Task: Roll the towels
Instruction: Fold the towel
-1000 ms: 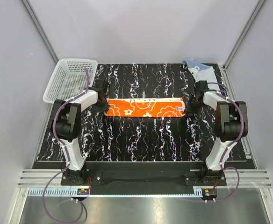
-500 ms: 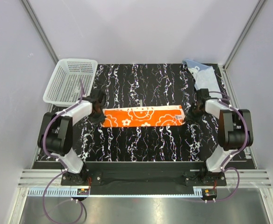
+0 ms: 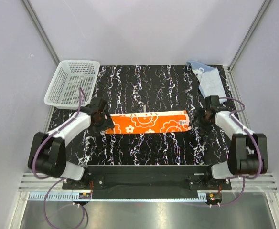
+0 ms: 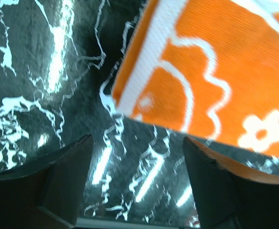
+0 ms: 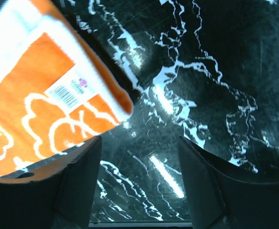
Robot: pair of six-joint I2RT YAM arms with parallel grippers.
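Orange soft towel with white cartoon prints (image 3: 146, 122) is lying as a long folded strip across the black marbled table (image 3: 144, 148). You are holding the left gripper (image 3: 101, 121) just beside its left end and the right gripper (image 3: 200, 119) beside its right end. Both are spread wide, gripping nothing. Meanwhile the plain light blue towel (image 3: 209, 81) is lying far right.

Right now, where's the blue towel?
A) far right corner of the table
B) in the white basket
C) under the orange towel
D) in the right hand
A: the blue towel lies crumpled at the far right corner of the table, apart from the basket and the orange towel.
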